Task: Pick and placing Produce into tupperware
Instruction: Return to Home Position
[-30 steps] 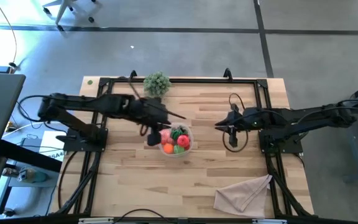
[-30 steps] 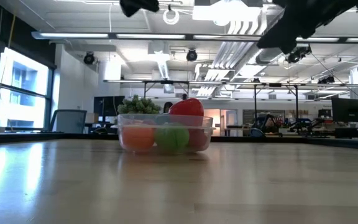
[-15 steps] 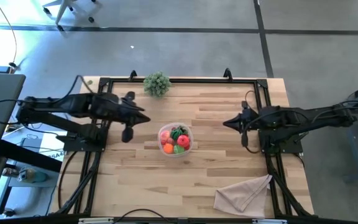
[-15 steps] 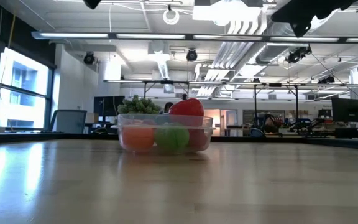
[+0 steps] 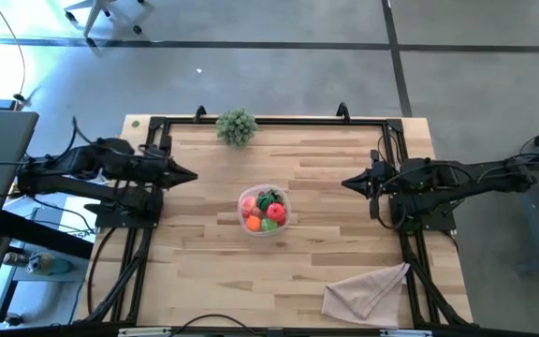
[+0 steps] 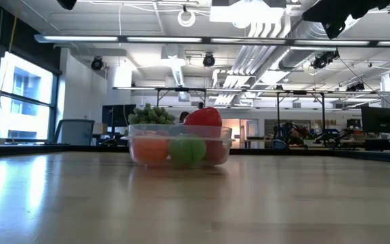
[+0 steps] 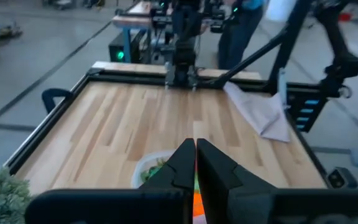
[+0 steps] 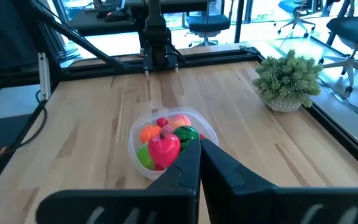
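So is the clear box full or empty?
Full. The tupperware holds a heap of red, orange and green produce, and a red piece pokes above its rim in the low view.

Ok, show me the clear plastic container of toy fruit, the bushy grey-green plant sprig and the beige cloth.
clear plastic container point(image 6: 164, 131), low view, upper part of its near wall.
bushy grey-green plant sprig point(image 5: 237, 124), high view, middle of its foliage.
beige cloth point(image 5: 368, 290), high view, middle of the fabric.

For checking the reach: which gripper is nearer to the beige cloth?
Right. The right gripper is on the same side of the table as the cloth; the left gripper is on the opposite side, beyond the tupperware.
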Robot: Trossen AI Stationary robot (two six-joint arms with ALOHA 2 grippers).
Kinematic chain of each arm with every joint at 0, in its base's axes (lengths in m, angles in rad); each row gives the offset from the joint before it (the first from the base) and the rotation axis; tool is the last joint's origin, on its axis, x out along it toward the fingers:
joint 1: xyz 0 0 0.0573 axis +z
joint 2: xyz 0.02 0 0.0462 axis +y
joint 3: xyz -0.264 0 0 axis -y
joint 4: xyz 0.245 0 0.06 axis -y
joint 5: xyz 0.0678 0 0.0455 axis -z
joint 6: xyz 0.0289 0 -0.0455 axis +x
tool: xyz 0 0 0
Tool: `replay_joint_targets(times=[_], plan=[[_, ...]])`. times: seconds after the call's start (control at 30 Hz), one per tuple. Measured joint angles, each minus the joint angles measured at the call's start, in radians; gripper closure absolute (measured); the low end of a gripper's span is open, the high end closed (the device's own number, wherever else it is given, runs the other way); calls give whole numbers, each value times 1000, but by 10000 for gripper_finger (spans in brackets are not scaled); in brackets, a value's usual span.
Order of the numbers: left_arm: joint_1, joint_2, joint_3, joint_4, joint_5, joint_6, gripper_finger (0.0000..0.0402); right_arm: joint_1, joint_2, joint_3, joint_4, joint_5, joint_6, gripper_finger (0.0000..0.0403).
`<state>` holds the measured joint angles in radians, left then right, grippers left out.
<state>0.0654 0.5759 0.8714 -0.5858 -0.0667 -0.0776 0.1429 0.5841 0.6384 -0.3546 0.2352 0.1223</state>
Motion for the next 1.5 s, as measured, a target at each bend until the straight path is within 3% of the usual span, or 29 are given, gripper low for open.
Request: replay_joint_targets(times=[0.37, 0.73, 0.93, 1.3, 1.4, 1.5], plan=[[0, -317, -151, 48, 33, -9, 396, 52, -27, 0, 41, 25, -26, 403], [0, -561, -300, 107, 58, -8, 396, 54, -158, 0, -11, 54, -6, 403], [0, -557, -357, 218, 102, -5, 396, 54, -219, -13, -22, 70, 2, 403], [0, -562, -541, 435, 112, 1, 396, 54, -501, -313, 200, -43, 29, 403], [0, -561, -588, 472, 112, -5, 397, 54, -583, -354, 197, -51, 14, 403], [0, -561, -633, 532, 112, -5, 396, 54, -580, -358, 183, -52, -7, 403]])
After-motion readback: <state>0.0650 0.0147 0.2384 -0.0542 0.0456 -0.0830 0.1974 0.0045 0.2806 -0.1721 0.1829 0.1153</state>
